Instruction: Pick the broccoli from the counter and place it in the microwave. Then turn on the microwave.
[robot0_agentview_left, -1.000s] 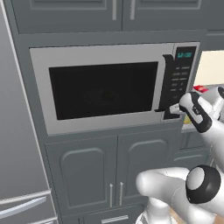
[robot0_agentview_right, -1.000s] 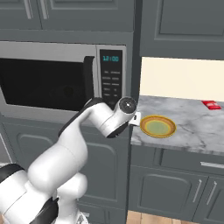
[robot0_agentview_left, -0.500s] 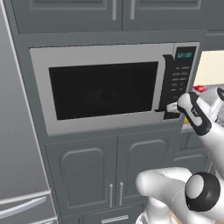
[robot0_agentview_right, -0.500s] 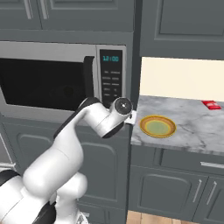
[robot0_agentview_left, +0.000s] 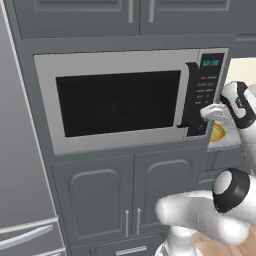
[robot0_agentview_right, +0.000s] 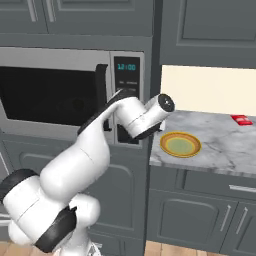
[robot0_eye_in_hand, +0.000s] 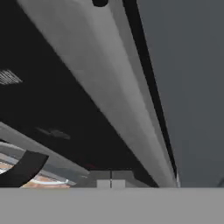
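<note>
Microwave (robot0_agentview_left: 120, 102) door shut, clenched empty claw (robot0_agentview_left: 206, 113) at its button panel (robot0_agentview_left: 206, 92), beside the handle (robot0_agentview_left: 187, 95)

The microwave (robot0_agentview_right: 75, 95) has a teal display (robot0_agentview_right: 126, 66) atop its button panel. It reads 12:00. The button labels are too small to read.

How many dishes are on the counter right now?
1: a round yellow-orange dish sits on the grey marbled counter just right of the microwave. The arm may hide part of the counter's near-left corner.
</note>
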